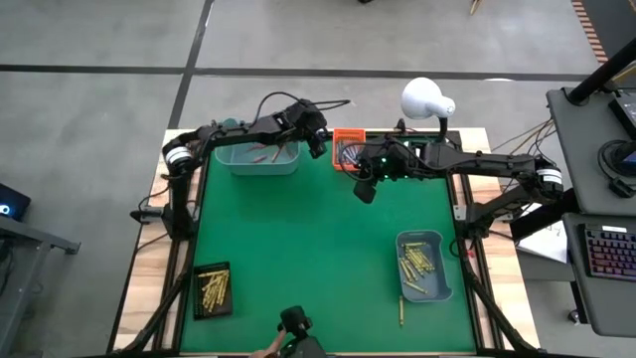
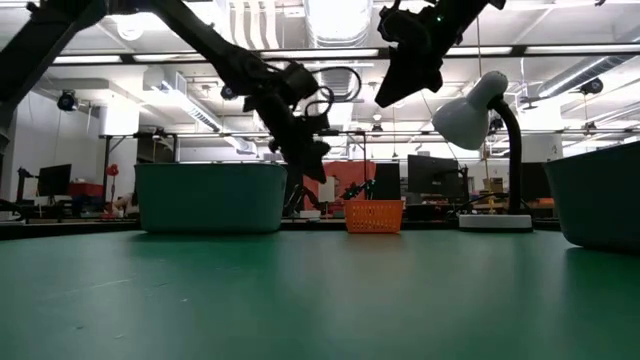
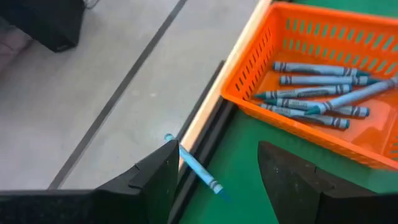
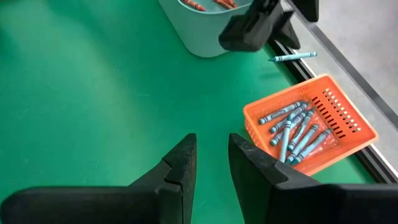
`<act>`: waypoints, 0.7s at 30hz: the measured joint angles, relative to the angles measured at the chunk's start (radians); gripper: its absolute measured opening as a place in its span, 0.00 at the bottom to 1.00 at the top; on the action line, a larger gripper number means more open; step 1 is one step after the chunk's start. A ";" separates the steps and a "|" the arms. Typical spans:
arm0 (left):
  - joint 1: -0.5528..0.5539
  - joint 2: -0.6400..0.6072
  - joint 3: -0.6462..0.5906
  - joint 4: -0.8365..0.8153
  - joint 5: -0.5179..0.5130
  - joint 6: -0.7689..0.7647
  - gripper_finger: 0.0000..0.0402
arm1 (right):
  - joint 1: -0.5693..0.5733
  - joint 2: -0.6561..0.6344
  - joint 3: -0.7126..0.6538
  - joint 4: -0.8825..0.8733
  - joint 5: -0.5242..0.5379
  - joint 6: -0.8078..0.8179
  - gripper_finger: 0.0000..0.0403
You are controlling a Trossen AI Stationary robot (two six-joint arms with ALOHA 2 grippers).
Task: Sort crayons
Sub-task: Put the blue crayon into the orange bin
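Note:
A single blue crayon (image 3: 194,165) lies at the table's far edge, one end on the green mat and the other over the black rail, between the teal bin (image 1: 263,156) and the orange basket (image 3: 323,81). Several blue crayons (image 3: 314,96) lie in that basket, and red crayons (image 1: 260,155) in the teal bin. My left gripper (image 3: 214,171) hangs open above the loose blue crayon, slanting down, one finger to each side, touching nothing. My right gripper (image 4: 211,158) hovers slightly open over the mat on the near side of the basket, with nothing between its fingers.
A second teal bin (image 1: 424,265) with yellow crayons stands at the near right, with one loose yellow crayon (image 1: 401,311) beside it. A black tray (image 1: 212,289) of yellow crayons sits at the near left. A white desk lamp (image 1: 427,98) stands to the right of the basket. The mat's middle is bare.

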State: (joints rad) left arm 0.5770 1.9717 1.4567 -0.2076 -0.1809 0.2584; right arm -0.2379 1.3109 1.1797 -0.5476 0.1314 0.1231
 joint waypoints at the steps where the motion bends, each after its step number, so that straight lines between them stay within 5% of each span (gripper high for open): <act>1: 0.000 0.013 0.008 -0.003 -0.001 0.000 0.50 | 0.000 0.000 -0.001 0.000 0.000 0.000 0.21; 21: 0.033 0.110 0.197 -0.169 -0.072 -0.216 0.50 | 0.000 0.000 -0.006 0.006 0.000 -0.003 0.22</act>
State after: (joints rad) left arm 0.6098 2.0822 1.6542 -0.3767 -0.2531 0.0424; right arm -0.2379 1.3109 1.1732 -0.5419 0.1314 0.1200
